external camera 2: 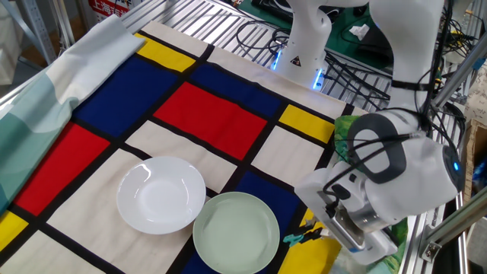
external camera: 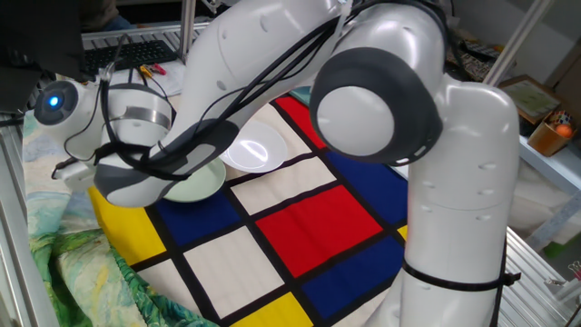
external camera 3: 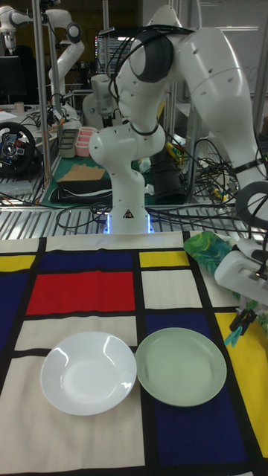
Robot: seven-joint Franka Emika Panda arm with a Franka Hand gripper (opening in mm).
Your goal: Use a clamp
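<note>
The clamp (external camera 3: 234, 332) is a small teal clip just right of the pale green plate (external camera 3: 181, 367), over the yellow patch of the cloth. My gripper (external camera 3: 243, 320) is shut on it from above, its dark fingers pinching the clip's upper end. In the other fixed view the clamp (external camera 2: 300, 237) pokes out left from under the gripper (external camera 2: 318, 230), close to the green plate (external camera 2: 236, 233). A white bowl (external camera 2: 160, 195) sits to the left of that plate. In one fixed view the arm hides the clamp; the green plate (external camera: 194, 183) and white bowl (external camera: 253, 149) show.
A crumpled green cloth (external camera 3: 208, 250) lies behind the gripper at the table's right edge. The robot base (external camera 3: 128, 210) and cables stand at the back. A patterned cloth (external camera: 54, 263) drapes over the table's side. The metal frame rail (external camera 2: 449, 224) runs close to the wrist.
</note>
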